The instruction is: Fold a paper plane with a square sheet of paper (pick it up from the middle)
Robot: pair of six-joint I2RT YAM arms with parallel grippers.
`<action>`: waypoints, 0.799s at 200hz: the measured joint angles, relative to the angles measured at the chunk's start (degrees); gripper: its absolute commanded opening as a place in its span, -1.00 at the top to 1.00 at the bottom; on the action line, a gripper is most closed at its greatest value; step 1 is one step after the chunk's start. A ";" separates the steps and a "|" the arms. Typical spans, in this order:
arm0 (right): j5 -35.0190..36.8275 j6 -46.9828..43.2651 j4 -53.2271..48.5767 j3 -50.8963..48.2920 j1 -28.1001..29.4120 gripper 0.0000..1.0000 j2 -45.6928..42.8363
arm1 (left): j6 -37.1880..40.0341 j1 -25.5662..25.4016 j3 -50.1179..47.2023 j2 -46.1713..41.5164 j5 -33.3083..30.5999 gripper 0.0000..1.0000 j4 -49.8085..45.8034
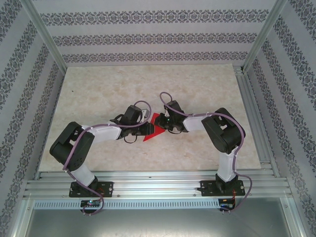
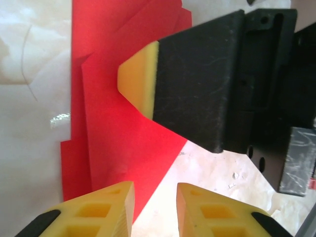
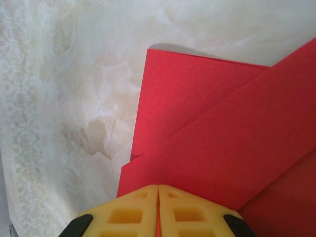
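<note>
Right wrist: red paper [image 3: 222,128] nipped in closed right tool [image 3: 158,190]; left tool [image 2: 155,190] narrowly parted beside.

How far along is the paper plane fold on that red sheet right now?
Done: the thin bright red paper sheet lies on the marble-look table with diagonal flaps folded over each other. In hand: the right gripper is shut and appears to pinch its edge, while the left gripper stands open close by. Left: it is a broad layered shape, not a narrow pointed dart yet.
</note>
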 measured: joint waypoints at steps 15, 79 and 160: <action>0.00 0.42 0.02 0.00 0.00 0.81 0.04 | 0.02 -0.57 1.11 0.00 -0.35 0.39 -2.25; 0.02 1.53 0.24 0.66 0.00 0.81 0.68 | 0.04 -1.22 3.56 2.80 -0.57 0.52 -5.46; 0.28 1.70 -0.61 1.33 0.11 0.81 0.90 | 0.07 -1.22 3.58 3.72 -4.20 0.64 -7.76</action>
